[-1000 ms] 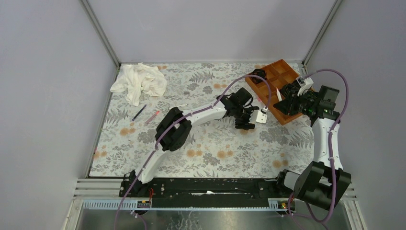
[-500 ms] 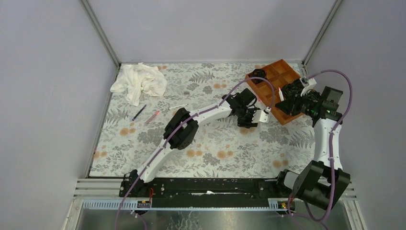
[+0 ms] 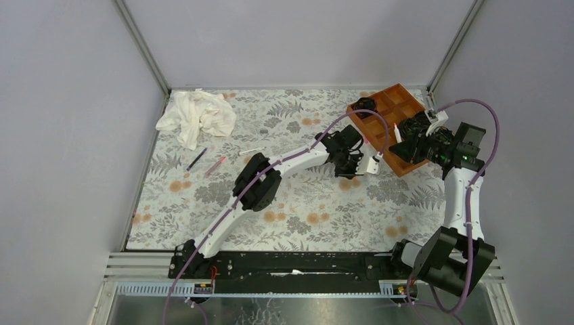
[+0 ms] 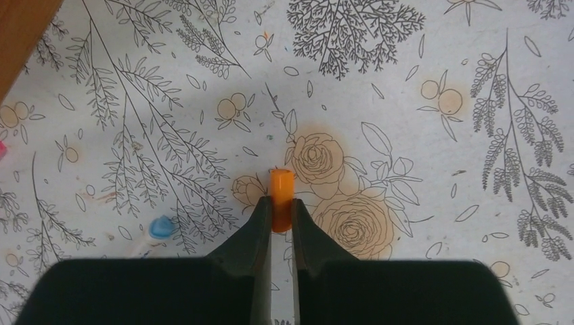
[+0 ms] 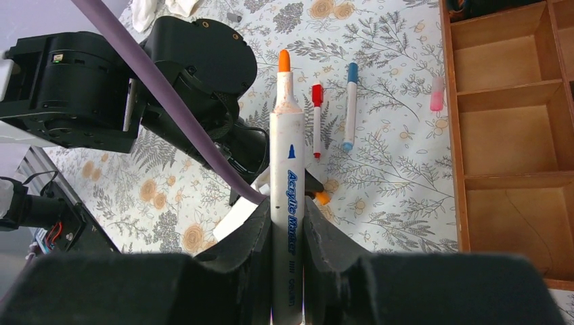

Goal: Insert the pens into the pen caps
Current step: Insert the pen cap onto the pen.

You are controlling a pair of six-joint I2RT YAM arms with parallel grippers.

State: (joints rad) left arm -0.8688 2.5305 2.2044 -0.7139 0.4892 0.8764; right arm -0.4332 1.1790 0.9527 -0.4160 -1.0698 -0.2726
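My left gripper (image 4: 281,206) is shut on a small orange pen cap (image 4: 281,189) that lies on the flowered tablecloth; the cap's far end sticks out past the fingertips. The blue end of a white pen lies to its left. My right gripper (image 5: 287,203) is shut on a white pen (image 5: 287,156) with an orange tip, held in the air and pointing upward. In the top view the right gripper (image 3: 401,139) hovers by the tray's near edge. A red-ended pen (image 5: 317,122), a blue-ended pen (image 5: 350,105) and a pink cap (image 5: 437,93) lie beyond.
An orange-brown compartment tray (image 3: 406,167) stands at the back right with a black object (image 3: 365,105) in it. A white cloth (image 3: 196,115) lies at the back left. Near it lie a dark pen (image 3: 197,159), a pink pen (image 3: 215,165) and a white pen (image 3: 251,151).
My left gripper has reached a little to the right and closed on the orange cap. The right gripper has kept hold of its pen and shifted slightly.
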